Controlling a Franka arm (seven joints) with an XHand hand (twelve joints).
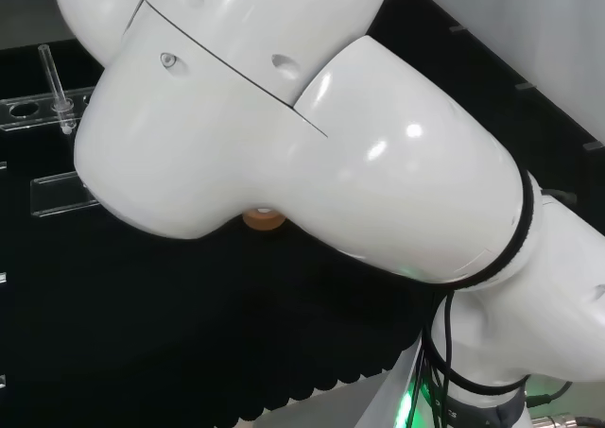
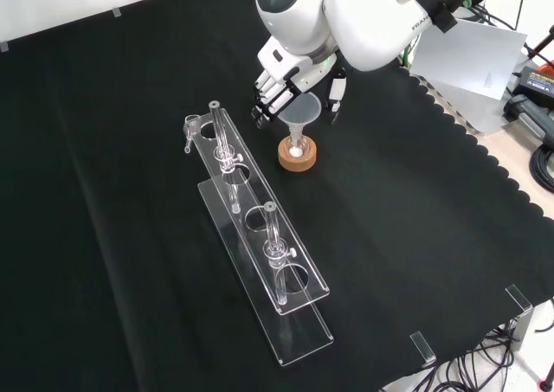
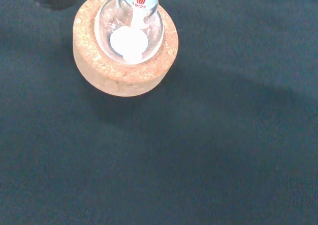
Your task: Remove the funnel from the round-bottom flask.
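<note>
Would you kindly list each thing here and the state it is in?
funnel: upright, still seated in the flask's neck.
round-bottom flask: on its stand, white powder inside.
cork ring: flat on the cloth.
hand: open, fingers either side of the funnel.
clear rack: standing, holding glass tubes.

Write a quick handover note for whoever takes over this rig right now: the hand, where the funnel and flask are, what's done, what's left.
Hand: above and just behind the funnel in the front view, fingers on one side of it and thumb on the other, not closed on it.
Funnel: stands in the neck of the flask.
Flask: sits upright in its cork ring on the black cloth, beside the clear rack; some white stuff lies at its bottom.
Done: the hand is at the funnel.
Left: close on the funnel, lift it straight out of the flask, set it down.
</note>
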